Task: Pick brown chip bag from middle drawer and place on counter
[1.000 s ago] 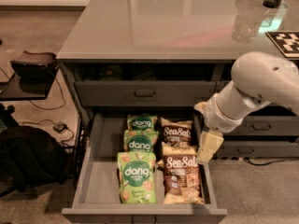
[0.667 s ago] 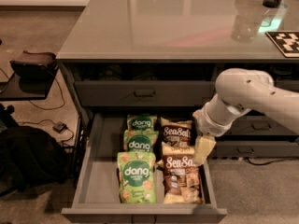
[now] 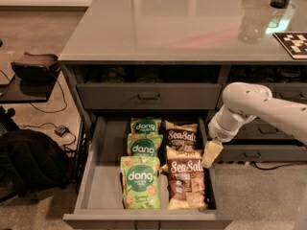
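Observation:
The middle drawer point(image 3: 98, 176) is pulled open below the counter point(image 3: 182, 28). It holds a left row of three green "dang" bags point(image 3: 140, 180) and a right row of two brown chip bags: a near one point(image 3: 184, 178) and a far one point(image 3: 181, 137). My gripper point(image 3: 211, 153) hangs from the white arm point(image 3: 249, 104) over the drawer's right wall, just right of the near brown bag and apart from it. It holds nothing that I can see.
A closed drawer with a bar handle point(image 3: 148, 96) sits above the open one; more handled drawers point(image 3: 261, 150) are at right. A glass point(image 3: 253, 20) and a checkered board point(image 3: 293, 43) are on the counter. A black bag point(image 3: 29, 162) and cables lie on the floor left.
My arm has swung left and lowered toward the drawer's right side. The bags have not moved.

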You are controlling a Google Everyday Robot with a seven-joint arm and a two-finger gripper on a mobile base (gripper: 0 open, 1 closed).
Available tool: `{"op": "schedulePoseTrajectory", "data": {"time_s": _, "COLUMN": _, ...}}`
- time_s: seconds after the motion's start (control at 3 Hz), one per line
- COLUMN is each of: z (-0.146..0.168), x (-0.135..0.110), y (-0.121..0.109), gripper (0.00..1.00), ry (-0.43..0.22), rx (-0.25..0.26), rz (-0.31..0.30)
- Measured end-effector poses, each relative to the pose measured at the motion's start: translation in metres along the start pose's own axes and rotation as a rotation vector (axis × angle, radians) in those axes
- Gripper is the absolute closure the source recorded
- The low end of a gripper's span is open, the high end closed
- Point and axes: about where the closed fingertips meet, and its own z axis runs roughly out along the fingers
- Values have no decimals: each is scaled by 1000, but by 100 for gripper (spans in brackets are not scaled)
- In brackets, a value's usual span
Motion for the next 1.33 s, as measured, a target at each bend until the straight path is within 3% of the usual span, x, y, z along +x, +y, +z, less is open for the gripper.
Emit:
{"op": "schedulePoseTrajectory", "data": {"time_s": 0.33, "z": 0, "x": 0, "y": 0, "gripper": 0, "ry": 0, "rx": 0, "rz": 0}}
{"op": "schedulePoseTrajectory", "data": {"time_s": 0.67, "z": 25, "x": -6, "y": 6, "gripper": 0, "ry": 10, "rx": 20, "rz": -36}}
{"op": "schedulePoseTrajectory", "data": {"time_s": 1.33, "z": 96, "x": -5, "y": -9, "gripper": 0, "ry": -79, "rx": 91, "rz": -94}}
